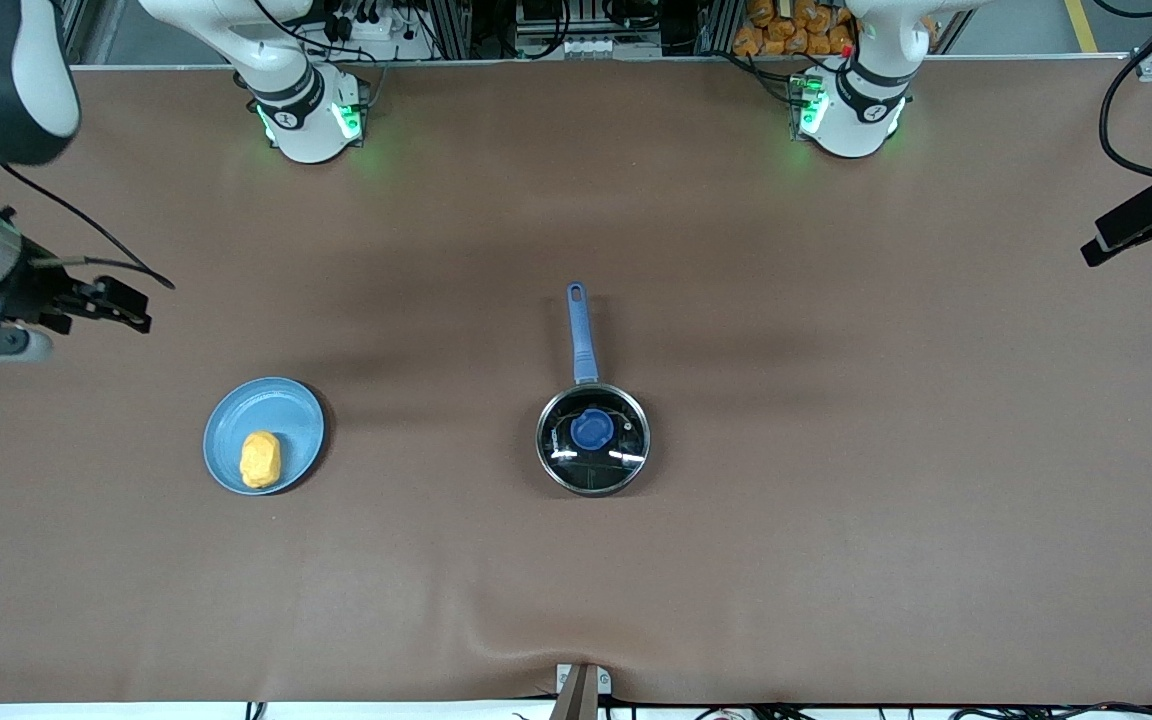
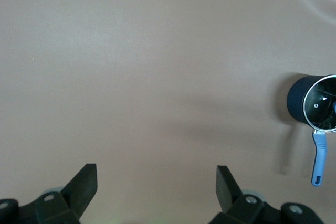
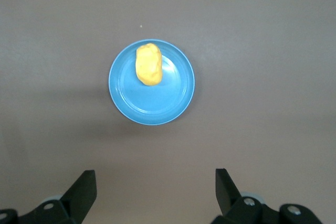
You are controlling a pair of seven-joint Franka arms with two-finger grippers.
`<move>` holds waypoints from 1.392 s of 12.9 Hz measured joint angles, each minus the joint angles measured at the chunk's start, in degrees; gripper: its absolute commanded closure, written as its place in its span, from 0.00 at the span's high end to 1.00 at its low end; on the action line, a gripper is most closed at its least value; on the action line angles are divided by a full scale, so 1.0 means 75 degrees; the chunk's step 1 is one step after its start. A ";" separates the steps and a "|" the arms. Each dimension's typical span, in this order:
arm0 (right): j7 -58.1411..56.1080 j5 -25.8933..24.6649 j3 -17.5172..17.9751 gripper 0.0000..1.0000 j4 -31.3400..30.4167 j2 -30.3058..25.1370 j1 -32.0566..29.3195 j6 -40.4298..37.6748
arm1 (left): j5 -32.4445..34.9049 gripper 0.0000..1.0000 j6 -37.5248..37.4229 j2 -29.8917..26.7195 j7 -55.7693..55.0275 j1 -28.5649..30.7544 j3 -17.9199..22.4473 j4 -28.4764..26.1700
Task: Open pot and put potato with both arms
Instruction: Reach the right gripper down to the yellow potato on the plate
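Front view shows us the lidded pot (image 1: 593, 439) mid-tabletop, the potato (image 1: 260, 459) on its plate (image 1: 286, 410); both end effectors, left (image 2: 156, 182) and right (image 3: 155, 186), hang spread.

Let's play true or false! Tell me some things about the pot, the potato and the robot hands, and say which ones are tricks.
1. The lid is on the pot. True.
2. The potato is inside the pot. False: it lies on the blue plate.
3. The right gripper holds the potato. False: it is open and empty, above the plate.
4. The left gripper is open. True.
5. The pot's handle is blue. True.
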 measured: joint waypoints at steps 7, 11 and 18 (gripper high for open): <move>0.0009 0.0258 0.0037 1.00 0.0136 0.1547 0.0016 0.0994 | -0.0004 1.00 -0.0028 0.0000 0.0000 0.0000 0.0000 -0.0033; 0.0013 0.0687 0.0037 1.00 0.0150 0.2569 0.0014 0.1890 | -0.0004 1.00 -0.0032 0.0019 0.0000 -0.0006 -0.0006 -0.0090; 0.0019 0.1302 0.0043 1.00 0.0180 0.4108 0.0016 0.3573 | -0.0329 1.00 0.0195 0.0503 -0.0280 -0.0482 -0.0110 -0.0168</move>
